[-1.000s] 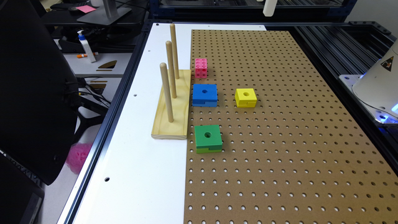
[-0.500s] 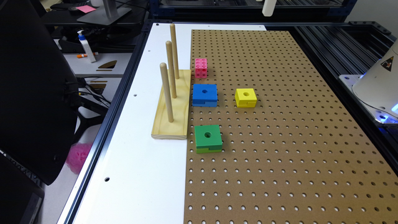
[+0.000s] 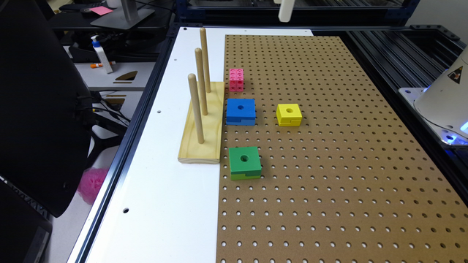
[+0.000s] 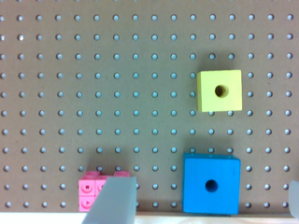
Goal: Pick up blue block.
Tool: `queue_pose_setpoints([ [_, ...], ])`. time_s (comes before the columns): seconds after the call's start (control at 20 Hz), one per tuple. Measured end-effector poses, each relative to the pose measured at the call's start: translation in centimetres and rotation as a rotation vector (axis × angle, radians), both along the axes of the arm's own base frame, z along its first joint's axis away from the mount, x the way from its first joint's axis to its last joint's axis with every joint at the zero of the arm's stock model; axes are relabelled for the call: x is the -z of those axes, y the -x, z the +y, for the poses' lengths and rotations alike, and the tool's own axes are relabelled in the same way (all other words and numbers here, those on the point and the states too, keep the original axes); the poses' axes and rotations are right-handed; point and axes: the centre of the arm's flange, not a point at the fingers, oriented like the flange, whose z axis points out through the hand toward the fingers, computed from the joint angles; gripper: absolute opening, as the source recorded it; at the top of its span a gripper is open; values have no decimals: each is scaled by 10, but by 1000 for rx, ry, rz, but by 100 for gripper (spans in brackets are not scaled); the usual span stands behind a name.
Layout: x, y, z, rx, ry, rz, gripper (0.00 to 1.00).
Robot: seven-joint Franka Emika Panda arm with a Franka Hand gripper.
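The blue block point(image 3: 240, 111) lies flat on the brown pegboard point(image 3: 329, 164), hole up, right beside the wooden peg stand point(image 3: 203, 124). In the wrist view the blue block point(image 4: 211, 184) sits between my two grey fingertips point(image 4: 117, 200), seen from high above. My gripper point(image 4: 208, 189) is open and holds nothing. In the exterior view the gripper point(image 3: 285, 9) shows as a white part at the far end of the board, well above it.
A yellow block point(image 3: 289, 114) lies to the exterior view's right of the blue one, a green block point(image 3: 245, 162) nearer the camera, and a small pink cube point(image 3: 236, 79) farther away. The stand carries three upright pegs. The robot base point(image 3: 446, 98) stands at the right edge.
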Motion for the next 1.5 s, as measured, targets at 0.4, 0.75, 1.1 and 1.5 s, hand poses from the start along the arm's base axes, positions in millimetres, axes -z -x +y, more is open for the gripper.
queue_pose_setpoints([
  [0.4,0,-6,6,-6,-1,-1,100],
  [0.75,0,-6,16,-13,1,-1,100],
  [1.1,37,-16,16,-14,-4,27,100],
  [1.5,98,-25,16,-14,-11,51,100],
])
